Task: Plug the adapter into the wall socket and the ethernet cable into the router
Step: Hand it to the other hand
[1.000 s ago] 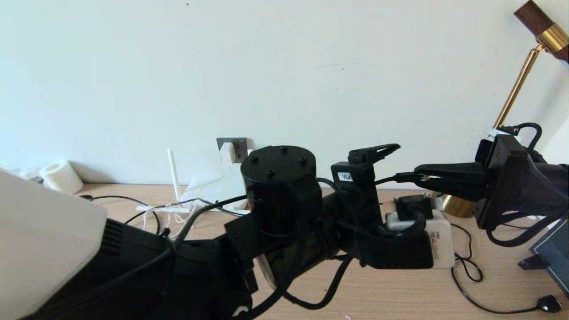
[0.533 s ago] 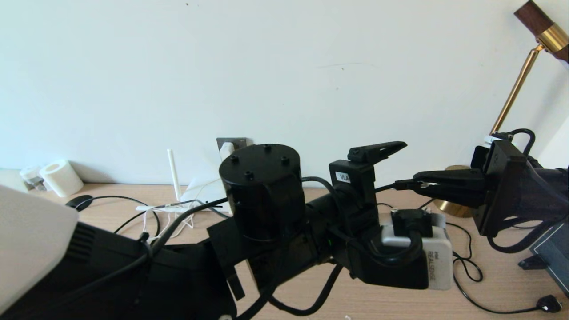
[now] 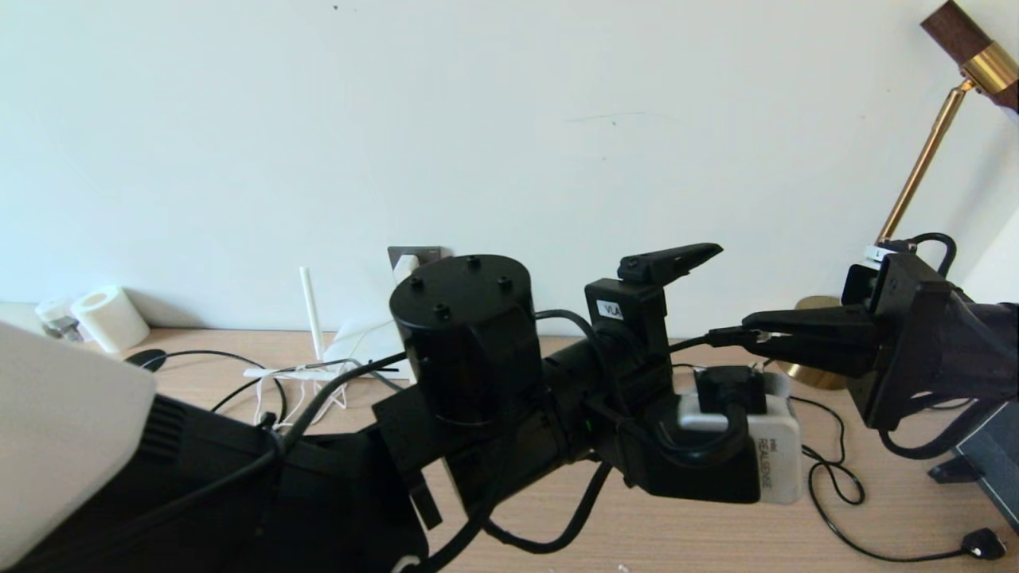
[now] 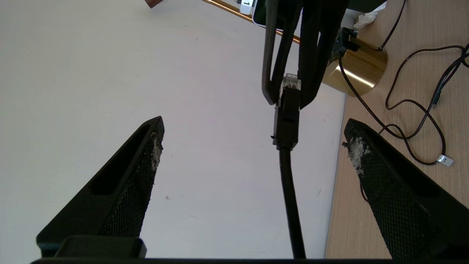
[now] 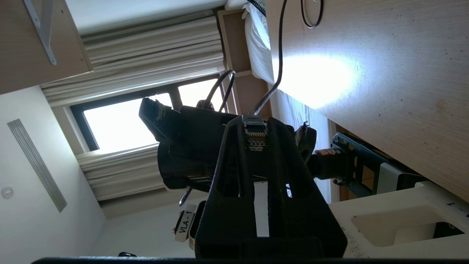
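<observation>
My right gripper (image 3: 748, 334) comes in from the right, shut on the clear-tipped connector (image 5: 253, 134) of the black ethernet cable (image 4: 289, 183). The cable runs back between the wide-open fingers (image 4: 154, 139) of my left gripper (image 4: 254, 137) without touching either. In the head view only the left gripper's upper finger (image 3: 673, 259) shows above the cable. At the wall, the white adapter (image 3: 404, 267) sits in the dark grey wall socket (image 3: 428, 255), partly hidden by my left arm. The white router (image 3: 358, 334) lies below it with one antenna (image 3: 306, 306) upright.
A brass lamp base (image 3: 804, 370) stands on the wooden desk (image 3: 876, 509) behind the right gripper. Thin black cables (image 3: 836, 477) and a black plug (image 3: 983, 543) lie at the right. A paper roll (image 3: 107, 317) sits far left. A dark device (image 3: 987, 469) is at the right edge.
My left arm has drawn back to the left, and its open gripper now sits a little higher. The right gripper has shifted slightly, still holding the connector.
</observation>
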Controlling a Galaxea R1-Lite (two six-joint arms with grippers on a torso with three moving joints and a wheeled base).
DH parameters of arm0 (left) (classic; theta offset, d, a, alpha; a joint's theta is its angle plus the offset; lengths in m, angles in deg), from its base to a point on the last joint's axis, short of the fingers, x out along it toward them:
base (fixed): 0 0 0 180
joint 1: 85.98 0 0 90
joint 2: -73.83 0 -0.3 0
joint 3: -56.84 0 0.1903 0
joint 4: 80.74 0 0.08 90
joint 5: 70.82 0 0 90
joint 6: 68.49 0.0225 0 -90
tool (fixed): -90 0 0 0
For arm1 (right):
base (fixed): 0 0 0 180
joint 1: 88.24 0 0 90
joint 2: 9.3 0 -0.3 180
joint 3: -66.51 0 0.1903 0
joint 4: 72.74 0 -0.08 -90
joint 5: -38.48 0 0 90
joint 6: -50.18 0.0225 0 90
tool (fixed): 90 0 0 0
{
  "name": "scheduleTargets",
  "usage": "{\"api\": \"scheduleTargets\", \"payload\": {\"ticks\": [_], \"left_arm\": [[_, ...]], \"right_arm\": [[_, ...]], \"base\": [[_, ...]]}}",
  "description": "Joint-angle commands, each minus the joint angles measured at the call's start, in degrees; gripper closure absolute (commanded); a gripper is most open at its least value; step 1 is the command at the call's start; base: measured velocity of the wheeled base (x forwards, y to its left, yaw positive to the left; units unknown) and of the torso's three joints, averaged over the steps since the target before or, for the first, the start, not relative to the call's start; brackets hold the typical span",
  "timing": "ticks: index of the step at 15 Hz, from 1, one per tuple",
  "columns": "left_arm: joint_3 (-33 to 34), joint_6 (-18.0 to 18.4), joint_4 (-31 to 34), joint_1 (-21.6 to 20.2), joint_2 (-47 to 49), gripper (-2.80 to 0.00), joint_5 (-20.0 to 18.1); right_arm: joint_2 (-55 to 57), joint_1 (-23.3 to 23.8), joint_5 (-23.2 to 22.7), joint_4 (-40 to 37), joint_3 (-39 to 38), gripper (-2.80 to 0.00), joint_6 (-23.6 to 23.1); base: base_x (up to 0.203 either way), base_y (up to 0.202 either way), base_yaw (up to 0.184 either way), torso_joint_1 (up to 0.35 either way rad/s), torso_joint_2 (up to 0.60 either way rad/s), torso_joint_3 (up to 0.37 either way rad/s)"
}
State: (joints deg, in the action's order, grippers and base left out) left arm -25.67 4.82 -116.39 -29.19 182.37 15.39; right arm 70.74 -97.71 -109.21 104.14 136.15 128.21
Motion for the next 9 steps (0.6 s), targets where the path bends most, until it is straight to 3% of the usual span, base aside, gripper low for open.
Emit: {"api": "scheduleTargets", "payload": {"ticks": [1,9], "left_arm": [[0.07,0.43,-0.44,-0.01,0.44,-2.80,0.01],[0.70,0.69,-0.49,-0.27,0.10,-2.80,-0.08]], "right_arm": [[-0.24,-0.02,-0.32,0.14,0.04,0.00,0.45],[-0.76,-0.01,-0.32,0.23,-0.14,0.00,0.37]], "base": [[0.000,0.000,0.000,0.000,0.00,0.000],[0.000,0.000,0.000,0.000,0.00,0.000]]}}
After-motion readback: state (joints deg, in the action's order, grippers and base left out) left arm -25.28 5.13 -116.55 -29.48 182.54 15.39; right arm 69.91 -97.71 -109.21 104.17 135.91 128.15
